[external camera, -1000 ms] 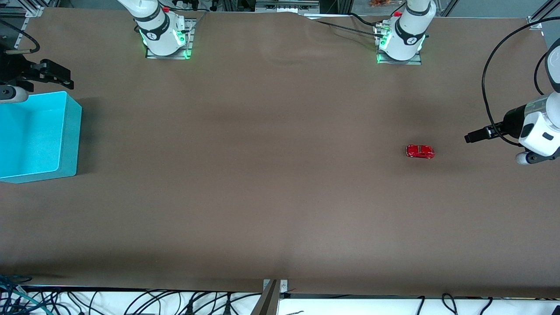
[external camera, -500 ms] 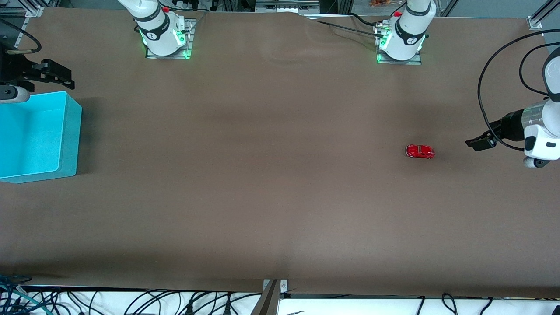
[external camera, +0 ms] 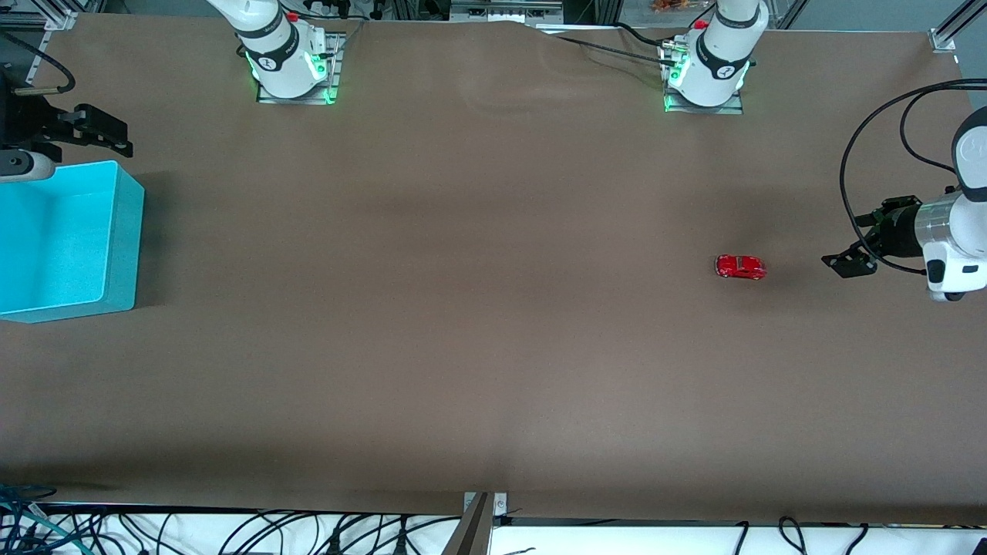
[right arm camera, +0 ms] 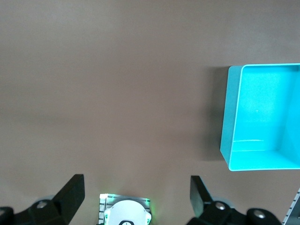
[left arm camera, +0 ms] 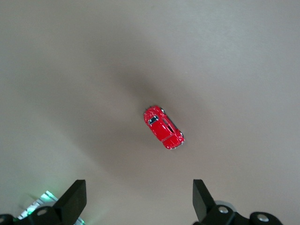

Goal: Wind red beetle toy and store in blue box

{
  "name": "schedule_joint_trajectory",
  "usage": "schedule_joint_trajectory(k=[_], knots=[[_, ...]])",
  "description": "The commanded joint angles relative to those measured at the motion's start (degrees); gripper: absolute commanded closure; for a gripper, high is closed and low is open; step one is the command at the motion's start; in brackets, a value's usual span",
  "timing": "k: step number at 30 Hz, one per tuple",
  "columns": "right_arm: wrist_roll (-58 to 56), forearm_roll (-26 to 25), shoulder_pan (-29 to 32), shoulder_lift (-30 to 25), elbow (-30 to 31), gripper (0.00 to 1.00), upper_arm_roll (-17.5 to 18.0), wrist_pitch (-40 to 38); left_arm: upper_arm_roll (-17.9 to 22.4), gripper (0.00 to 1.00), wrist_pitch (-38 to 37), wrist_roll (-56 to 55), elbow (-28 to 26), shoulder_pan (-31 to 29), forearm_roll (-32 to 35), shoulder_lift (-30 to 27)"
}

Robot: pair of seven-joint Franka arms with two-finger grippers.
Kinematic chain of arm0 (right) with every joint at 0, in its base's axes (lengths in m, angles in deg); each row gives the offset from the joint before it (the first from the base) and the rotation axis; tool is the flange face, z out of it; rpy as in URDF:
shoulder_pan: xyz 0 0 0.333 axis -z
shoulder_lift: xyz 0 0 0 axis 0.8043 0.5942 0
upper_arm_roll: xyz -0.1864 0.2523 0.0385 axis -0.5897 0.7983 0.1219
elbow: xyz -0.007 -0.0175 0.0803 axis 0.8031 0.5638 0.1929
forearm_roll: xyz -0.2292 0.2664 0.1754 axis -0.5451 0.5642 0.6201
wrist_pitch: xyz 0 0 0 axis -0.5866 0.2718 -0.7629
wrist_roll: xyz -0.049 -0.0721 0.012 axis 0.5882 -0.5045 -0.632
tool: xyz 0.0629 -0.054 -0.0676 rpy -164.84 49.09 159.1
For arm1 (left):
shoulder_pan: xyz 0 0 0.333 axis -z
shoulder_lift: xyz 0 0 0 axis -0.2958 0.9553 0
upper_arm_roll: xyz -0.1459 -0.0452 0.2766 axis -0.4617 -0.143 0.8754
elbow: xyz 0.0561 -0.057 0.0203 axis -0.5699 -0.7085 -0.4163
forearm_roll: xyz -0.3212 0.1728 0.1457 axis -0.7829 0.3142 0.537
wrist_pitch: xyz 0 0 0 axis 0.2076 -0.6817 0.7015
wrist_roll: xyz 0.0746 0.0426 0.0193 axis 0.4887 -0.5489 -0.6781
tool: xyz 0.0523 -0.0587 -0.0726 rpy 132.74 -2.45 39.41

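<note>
The red beetle toy [external camera: 741, 267] [left arm camera: 163, 127] stands on its wheels on the brown table, toward the left arm's end. My left gripper [external camera: 848, 262] [left arm camera: 139, 187] hangs open over bare table just beside the toy, nothing between its fingers [left arm camera: 75, 194]. The blue box [external camera: 123, 231] [right arm camera: 229, 122] sits at the right arm's end of the table, with nothing inside the part that shows. My right gripper [external camera: 116, 141] [right arm camera: 137, 185] waits open and empty over the table by the box's edge that faces the robot bases.
The two arm bases [external camera: 291, 65] [external camera: 705, 73] stand along the table's edge by the robots, lit green. A black cable [external camera: 856, 177] loops from the left arm's wrist. Brown table [external camera: 463, 308] stretches bare between toy and box.
The left arm's hand has turned and come down, its fingers now lower beside the toy. Toy, box and right arm have not moved.
</note>
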Motion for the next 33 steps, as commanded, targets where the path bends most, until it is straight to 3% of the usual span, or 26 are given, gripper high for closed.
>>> schedule_joint_trajectory(k=[1, 15, 33], knots=[[-0.58, -1.11, -0.11, -0.21, -0.73, 0.0, 0.3, -0.9, -0.2, 0.0, 5.62, -6.95, -3.92, -0.22, -2.63, -0.43], [-0.23, -1.2, -0.11, -0.12, -0.73, 0.0, 1.09, -0.81, -0.73, 0.0, 16.26, -25.07, -6.65, 1.72, -4.14, 6.07], [-0.14, -1.73, -0.11, -0.12, -0.73, 0.0, 1.09, -0.81, -3.1, 0.0, 18.9, -28.85, -9.81, 1.63, -4.22, 10.64]])
